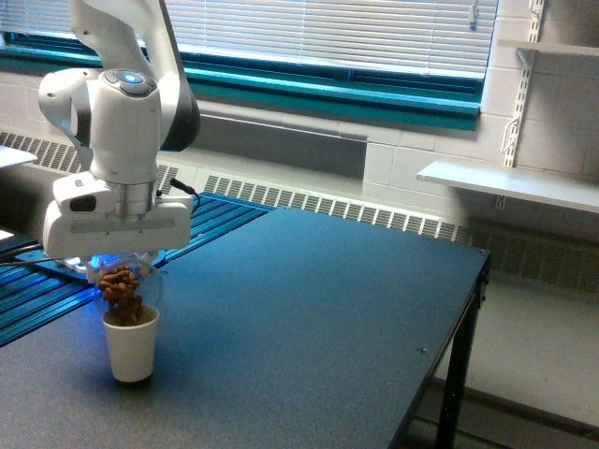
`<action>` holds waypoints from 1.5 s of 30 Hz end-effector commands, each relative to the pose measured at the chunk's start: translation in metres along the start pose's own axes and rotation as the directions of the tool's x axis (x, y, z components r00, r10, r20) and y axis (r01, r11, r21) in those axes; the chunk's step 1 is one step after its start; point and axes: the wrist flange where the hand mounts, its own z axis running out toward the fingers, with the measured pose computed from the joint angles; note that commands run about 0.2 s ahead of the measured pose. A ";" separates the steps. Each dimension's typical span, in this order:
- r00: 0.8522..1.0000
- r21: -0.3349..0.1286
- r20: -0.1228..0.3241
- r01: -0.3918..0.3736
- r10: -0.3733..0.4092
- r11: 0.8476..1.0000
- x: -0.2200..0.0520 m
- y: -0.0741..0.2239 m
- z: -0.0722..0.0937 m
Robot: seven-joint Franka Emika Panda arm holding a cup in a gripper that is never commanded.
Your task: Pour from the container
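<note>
The clear rounded container (122,283) hangs tipped over beneath my gripper (119,267), which is shut on it. Brown bits show through its wall and stream down from its mouth. Directly below stands the cream paper cup (131,344) on the dark table (309,309), at the exterior view's left; the brown stream reaches the cup's rim. My fingers are mostly hidden behind the white hand body.
The table's right edge and a leg (452,393) lie toward the exterior view's right. A blue-lit slatted surface (56,281) sits behind the cup. A white wall shelf (510,182) and a radiator run along the back wall.
</note>
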 end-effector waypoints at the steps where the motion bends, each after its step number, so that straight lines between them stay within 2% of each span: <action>1: 1.000 -0.004 -0.004 0.028 -0.028 1.000 0.002 -0.006 -0.005; 18: 0.998 -0.023 0.015 0.058 -0.057 0.998 0.002 -0.001 -0.009; 23: 0.998 -0.043 0.018 0.068 -0.068 0.997 0.002 0.005 -0.007; 34: 0.997 -0.039 0.022 0.076 -0.075 0.996 0.005 0.012 -0.013; 45: 0.995 -0.054 0.035 0.094 -0.092 0.994 0.007 0.022 -0.017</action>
